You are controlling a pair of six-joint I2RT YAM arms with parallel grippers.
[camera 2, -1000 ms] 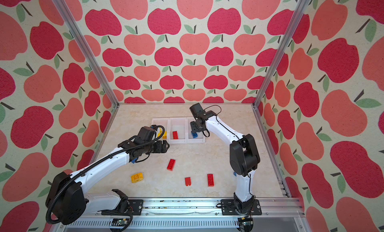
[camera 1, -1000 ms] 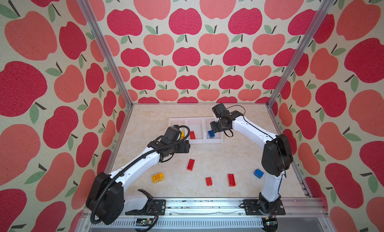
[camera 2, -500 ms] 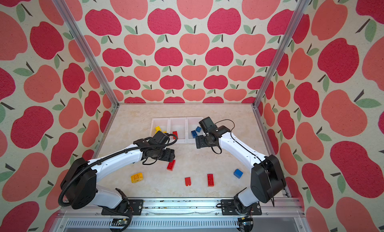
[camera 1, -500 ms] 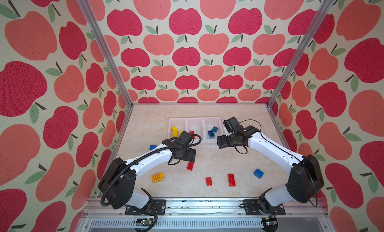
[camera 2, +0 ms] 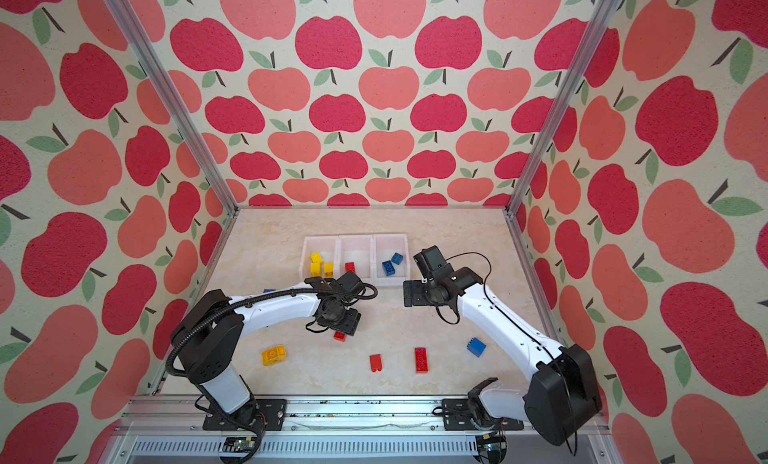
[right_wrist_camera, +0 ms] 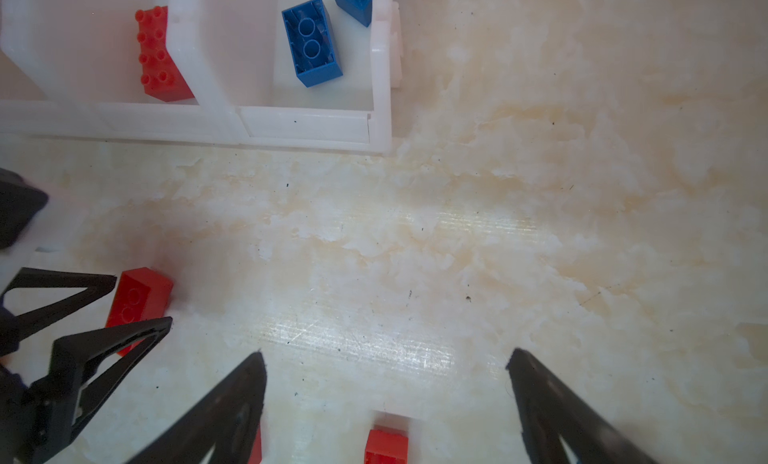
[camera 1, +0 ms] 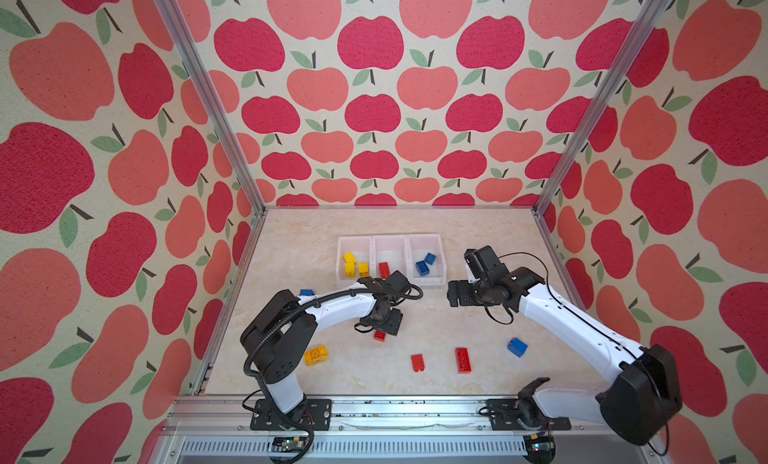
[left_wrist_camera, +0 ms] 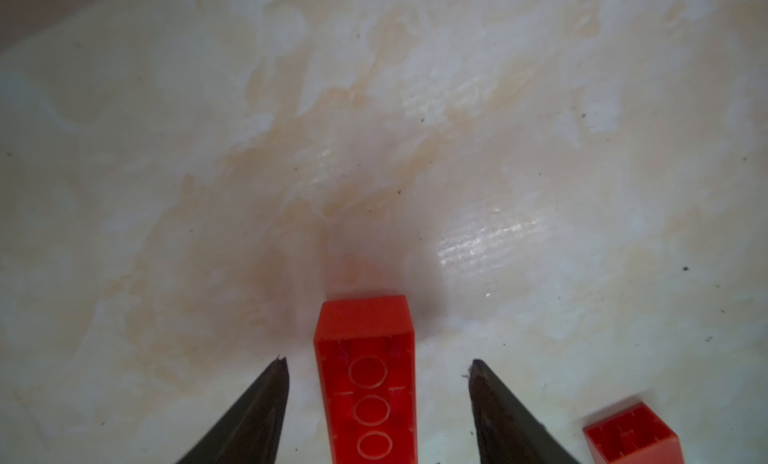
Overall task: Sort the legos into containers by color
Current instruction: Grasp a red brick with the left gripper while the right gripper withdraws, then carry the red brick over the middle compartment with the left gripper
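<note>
L gripper point(left_wrist_camera: 378, 361) has its fingers partway apart, straddling a long red lego point(left_wrist_camera: 365, 383) approx dead centre, gaps both sides so no grip yet. R gripper point(right_wrist_camera: 386, 353) is spread wide w/ nothing in it, at its 2 o'clock. Containers point(camera 1: 374, 250) sit at 12. Loose yellow lego point(camera 1: 316, 355) at 8, blue lego point(camera 1: 517, 347) at 4.
</note>
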